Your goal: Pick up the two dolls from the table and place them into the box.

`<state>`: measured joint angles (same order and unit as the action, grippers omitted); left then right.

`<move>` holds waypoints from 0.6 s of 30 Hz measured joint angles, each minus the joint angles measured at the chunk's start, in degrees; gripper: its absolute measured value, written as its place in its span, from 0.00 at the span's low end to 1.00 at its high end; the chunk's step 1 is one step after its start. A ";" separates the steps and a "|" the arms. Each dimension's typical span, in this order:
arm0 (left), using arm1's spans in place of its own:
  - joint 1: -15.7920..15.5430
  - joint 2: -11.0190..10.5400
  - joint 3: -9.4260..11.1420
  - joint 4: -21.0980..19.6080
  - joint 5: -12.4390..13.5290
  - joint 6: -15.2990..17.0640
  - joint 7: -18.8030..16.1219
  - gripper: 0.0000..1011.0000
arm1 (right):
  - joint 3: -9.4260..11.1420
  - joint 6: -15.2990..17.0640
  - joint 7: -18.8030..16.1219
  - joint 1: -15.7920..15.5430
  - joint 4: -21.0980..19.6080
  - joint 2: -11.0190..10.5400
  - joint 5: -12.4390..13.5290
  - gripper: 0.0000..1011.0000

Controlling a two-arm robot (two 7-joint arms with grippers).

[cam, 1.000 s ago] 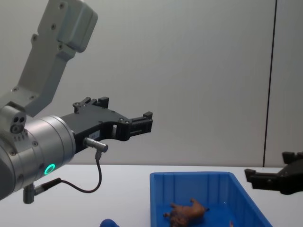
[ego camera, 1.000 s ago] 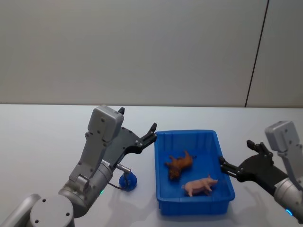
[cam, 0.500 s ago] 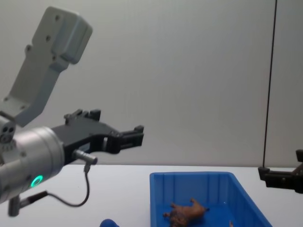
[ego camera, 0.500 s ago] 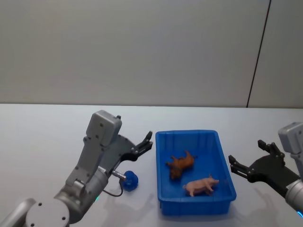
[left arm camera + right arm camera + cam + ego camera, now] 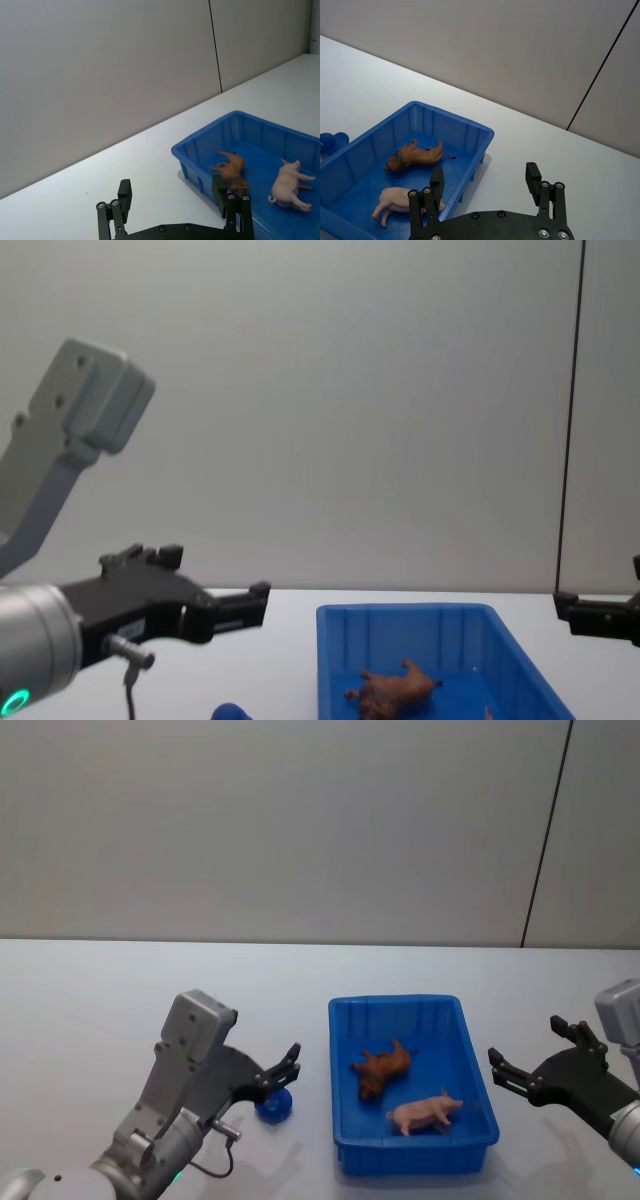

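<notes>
Brown doll inside box; blue doll left of box, under left gripper, fingers spread; right gripper likewise.

Blue box sits on the white table, between both grippers' fingers. Brown doll lies on its side inside the box, ahead of the left gripper's fingertips. Blue smooth doll rests on the table just beside the box, right under the left fingers.
</notes>
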<state>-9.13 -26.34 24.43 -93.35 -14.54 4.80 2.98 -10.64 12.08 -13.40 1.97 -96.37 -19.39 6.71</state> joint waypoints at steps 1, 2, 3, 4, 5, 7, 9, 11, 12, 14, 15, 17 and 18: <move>0.19 -0.24 -0.10 0.46 -0.17 -0.03 0.50 0.99 | 0.01 -0.01 0.01 -0.01 -0.01 -0.02 0.01 0.99; 0.25 -0.34 -0.15 0.72 -0.27 -0.08 0.84 0.99 | 0.03 -0.02 0.01 -0.03 -0.02 -0.05 0.03 0.99; 0.36 -0.52 -0.25 1.33 -0.37 -0.22 1.39 0.99 | 0.04 -0.03 0.02 -0.05 -0.03 -0.06 0.03 0.99; 0.38 -0.58 -0.29 1.60 -0.41 -0.29 1.69 0.99 | 0.05 -0.04 0.03 -0.06 -0.04 -0.08 0.05 0.99; 0.39 -0.62 -0.32 1.80 -0.45 -0.37 1.98 0.99 | 0.05 -0.04 0.03 -0.07 -0.05 -0.09 0.06 0.99; 0.40 -0.76 -0.46 2.85 -0.55 -0.75 3.00 0.99 | 0.06 -0.05 0.04 -0.09 -0.06 -0.11 0.07 0.99; 0.27 -0.79 -0.56 4.08 -0.63 -1.20 4.10 0.99 | 0.07 -0.07 0.05 -0.10 -0.07 -0.13 0.09 0.99; 0.11 -0.79 -0.64 4.86 -0.69 -1.51 4.82 0.99 | 0.08 -0.08 0.06 -0.11 -0.08 -0.14 0.10 0.99; -0.10 -0.75 -0.72 5.74 -0.73 -1.79 5.52 0.99 | 0.09 -0.09 0.06 -0.12 -0.10 -0.14 0.12 0.99; -0.37 -0.65 -0.78 6.78 -0.76 -2.09 6.33 0.99 | 0.10 -0.10 0.06 -0.13 -0.11 -0.16 0.14 0.99; -0.66 -0.53 -0.84 7.76 -0.77 -2.40 7.32 0.99 | 0.10 -0.11 0.06 -0.13 -0.11 -0.16 0.14 0.99; -1.19 -0.30 -0.91 9.24 -0.77 -2.78 8.70 0.99 | 0.11 -0.12 0.06 -0.14 -0.12 -0.17 0.15 0.99; -1.47 -0.18 -0.95 9.96 -0.77 -2.92 9.20 0.99 | 0.12 -0.12 0.06 -0.15 -0.13 -0.18 0.16 0.99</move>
<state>-10.60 -26.52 23.48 -83.39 -15.31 1.88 12.18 -10.52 11.96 -13.34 1.82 -96.50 -19.56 6.86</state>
